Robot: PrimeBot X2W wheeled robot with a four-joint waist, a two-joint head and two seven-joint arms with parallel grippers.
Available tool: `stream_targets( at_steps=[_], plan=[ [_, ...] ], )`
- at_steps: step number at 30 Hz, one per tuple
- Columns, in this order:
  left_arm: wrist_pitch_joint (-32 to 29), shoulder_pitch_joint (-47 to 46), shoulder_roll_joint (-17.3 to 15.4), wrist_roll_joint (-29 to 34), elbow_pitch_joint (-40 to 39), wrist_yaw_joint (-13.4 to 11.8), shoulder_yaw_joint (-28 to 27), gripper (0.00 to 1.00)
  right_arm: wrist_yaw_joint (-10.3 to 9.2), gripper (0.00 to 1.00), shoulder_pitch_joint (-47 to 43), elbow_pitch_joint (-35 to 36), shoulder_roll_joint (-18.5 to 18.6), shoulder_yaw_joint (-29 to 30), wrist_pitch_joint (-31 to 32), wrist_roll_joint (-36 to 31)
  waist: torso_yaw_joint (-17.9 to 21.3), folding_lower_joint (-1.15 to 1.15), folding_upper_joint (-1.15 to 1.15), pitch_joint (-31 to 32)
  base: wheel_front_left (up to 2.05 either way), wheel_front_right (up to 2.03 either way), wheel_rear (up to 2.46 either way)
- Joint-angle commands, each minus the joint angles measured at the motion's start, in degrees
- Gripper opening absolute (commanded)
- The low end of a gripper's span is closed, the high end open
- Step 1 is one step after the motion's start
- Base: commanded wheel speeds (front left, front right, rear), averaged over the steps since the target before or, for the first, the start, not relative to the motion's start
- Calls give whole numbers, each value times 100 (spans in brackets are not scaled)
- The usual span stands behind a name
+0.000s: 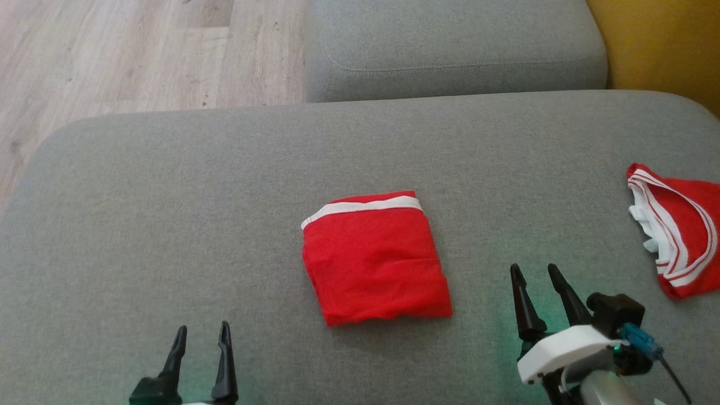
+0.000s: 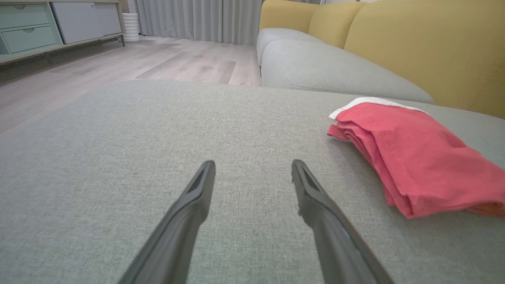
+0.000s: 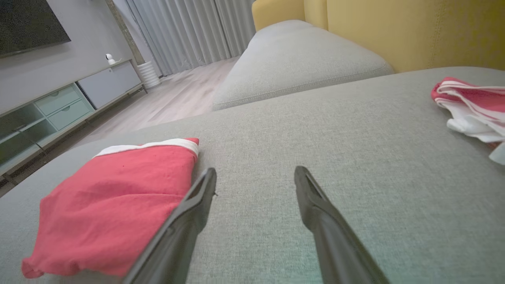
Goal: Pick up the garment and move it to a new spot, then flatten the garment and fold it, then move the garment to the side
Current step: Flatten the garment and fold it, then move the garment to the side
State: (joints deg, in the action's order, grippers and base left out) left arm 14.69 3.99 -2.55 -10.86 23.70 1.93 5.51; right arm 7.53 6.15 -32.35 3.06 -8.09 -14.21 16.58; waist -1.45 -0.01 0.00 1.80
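On the grey sofa (image 1: 169, 197), mid-cushion: garment (image 1: 374, 261), red with a white band, folded square. Left claw (image 1: 203, 327) and right claw (image 1: 533, 268): fingers apart, empty. Second garment (image 1: 683, 236), crumpled, far right.

The folded red cloth garment with a white band (image 1: 374, 261), just left of the right gripper (image 1: 534, 269), is soft, matt and lightly creased. The grey sofa seat cushion (image 1: 169, 225) beneath that gripper and the left gripper (image 1: 203, 326) is coarse woven fabric, matt and finely flecked. The long dark fingers (image 3: 315, 213) look like smooth matt plastic. The white wrist housing (image 1: 568, 351) behind the right gripper is smooth, faintly glossy plastic. Well to its right, the crumpled red garment with white stripes (image 1: 683, 236) is matt cloth. Far ahead, the pale wood-grain plank floor (image 1: 140, 50) has a low sheen, and the yellow sofa backrest (image 3: 414, 31) looks matt and fabric-like.
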Motion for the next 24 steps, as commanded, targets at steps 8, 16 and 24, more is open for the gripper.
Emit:
stream_targets(
  at_steps=[8,16,24],
  plan=[
    [30,-309,-32,-24,-167,-31,132,100,-4,100,301,83,-18,-207,-78,20,-199,1,0,-131,0,0,0],
    [30,-483,-32,-57,-111,87,523,100,-4,100,1130,-453,-18,-711,-78,241,-777,1,0,-502,0,0,0],
    [30,-652,-32,-142,101,197,775,100,-4,100,1913,-2263,-18,-805,-37,224,-1394,1,0,-806,0,0,0]
  ],
)
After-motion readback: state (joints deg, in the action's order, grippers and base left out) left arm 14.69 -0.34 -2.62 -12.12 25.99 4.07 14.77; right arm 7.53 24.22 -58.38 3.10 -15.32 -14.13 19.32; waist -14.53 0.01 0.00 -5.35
